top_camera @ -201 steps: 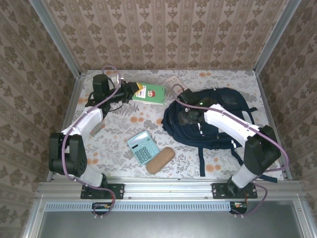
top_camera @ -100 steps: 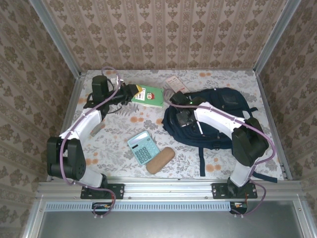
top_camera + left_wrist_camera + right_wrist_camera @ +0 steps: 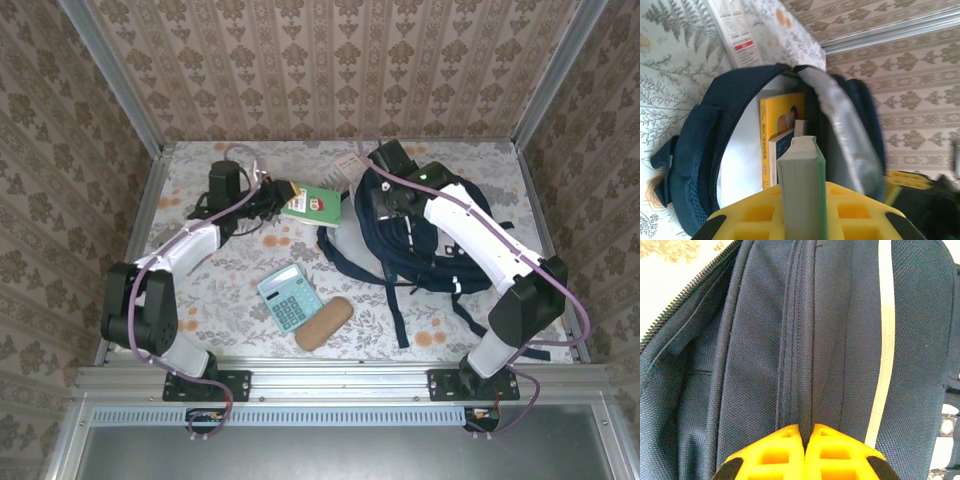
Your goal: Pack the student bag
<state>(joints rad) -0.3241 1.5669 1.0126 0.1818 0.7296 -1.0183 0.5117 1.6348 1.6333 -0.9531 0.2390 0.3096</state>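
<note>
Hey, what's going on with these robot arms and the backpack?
They're packing the student bag. The right gripper has its jaws shut on the bag's fabric beside the open mouth. The left gripper grips a green book, aimed at that opening, where a yellow book already stands inside. A calculator and a tan case lie on the table.

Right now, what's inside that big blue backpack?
Through the open mouth of the student bag, a yellow book stands against pale lining, a second book beside it. The green book held in front covers part of the opening, so anything deeper is hidden.
</note>
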